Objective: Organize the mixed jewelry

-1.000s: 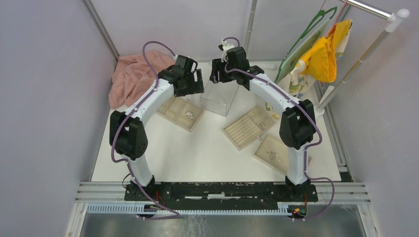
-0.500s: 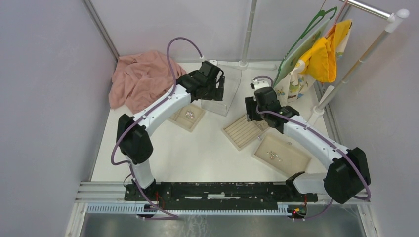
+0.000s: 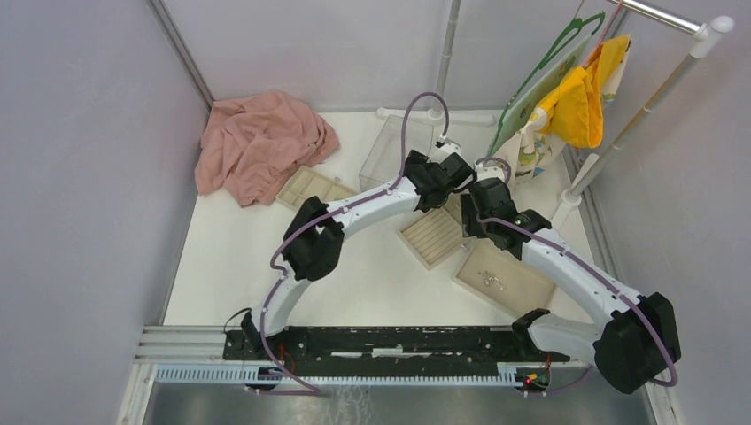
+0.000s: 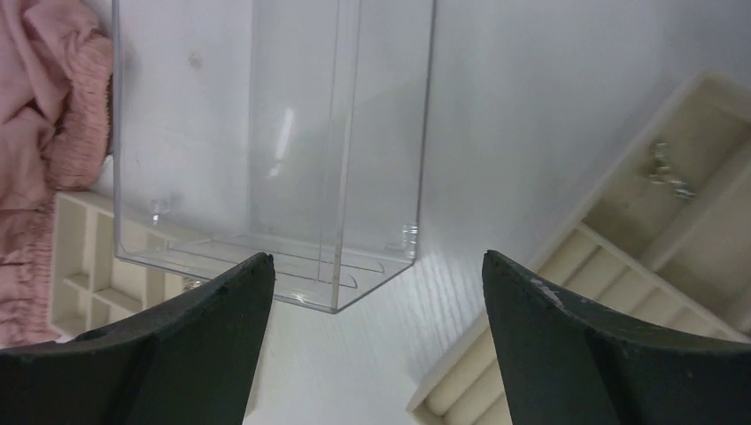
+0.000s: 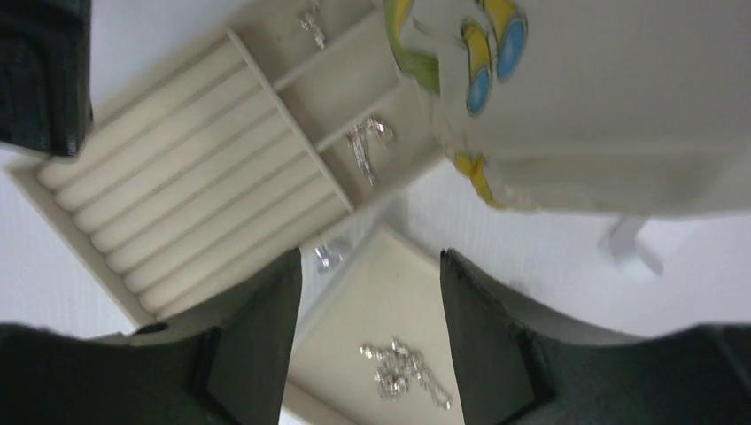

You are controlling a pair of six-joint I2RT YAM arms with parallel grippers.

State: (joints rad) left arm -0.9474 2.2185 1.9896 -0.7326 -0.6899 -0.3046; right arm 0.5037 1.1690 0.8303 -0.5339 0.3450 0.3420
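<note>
Two claws stand apart and empty: the left claw (image 4: 376, 266) above the clear box (image 4: 266, 133), the right claw (image 5: 370, 261) over jewelry (image 5: 403, 376) lying in the beige trays (image 5: 177, 186).

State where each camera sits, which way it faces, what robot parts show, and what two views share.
Top external: above, behind the bases, facing down on the table; left arm, right arm whole.
Left wrist: on the left arm's end, facing down at the clear box; open left gripper shows.
Right wrist: on the right arm's end, facing down at the ridged tray and jewelry; open right gripper shows.
Shared: both wrist views show the ridged tray.
</note>
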